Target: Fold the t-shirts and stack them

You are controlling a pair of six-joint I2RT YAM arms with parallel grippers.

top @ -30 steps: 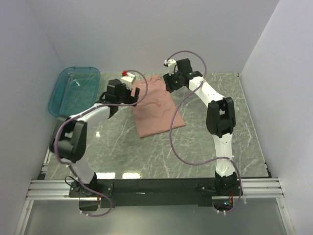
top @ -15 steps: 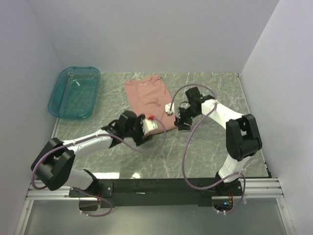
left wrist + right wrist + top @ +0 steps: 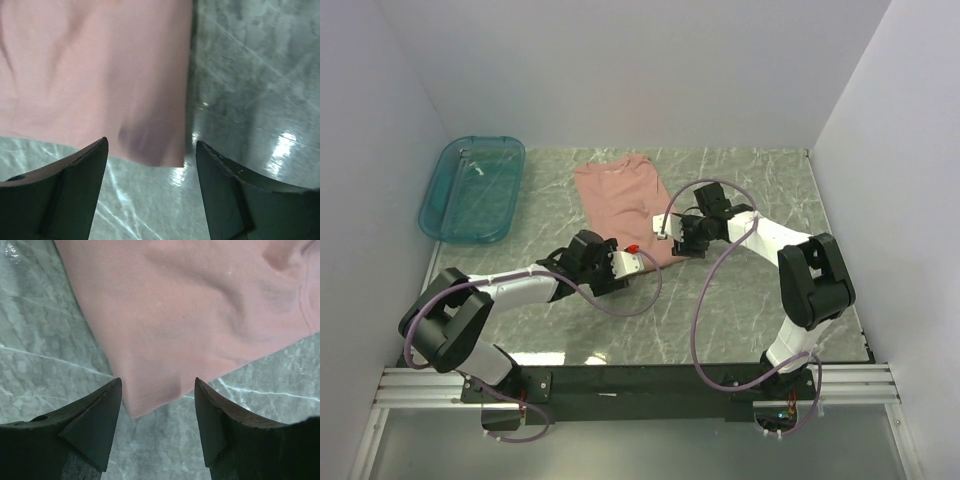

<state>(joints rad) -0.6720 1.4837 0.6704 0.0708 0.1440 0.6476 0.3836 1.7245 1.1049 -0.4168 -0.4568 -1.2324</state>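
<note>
Dusty-pink cotton t-shirt (image 3: 618,195) now lies spread flat. Left gripper (image 3: 150,150) and right gripper (image 3: 157,385), both apart, have come to its six-o'clock hem corners, so folding can likely begin.

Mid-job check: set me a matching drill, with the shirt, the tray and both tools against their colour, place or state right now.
1. shirt
2. tray
3. left tool
4. right tool

A. open, above the shirt's near right corner
B. teal, at the far left
C. pink, lying flat
D. open, above the shirt's near left corner

Pairs: 1-C, 2-B, 3-D, 4-A
</note>
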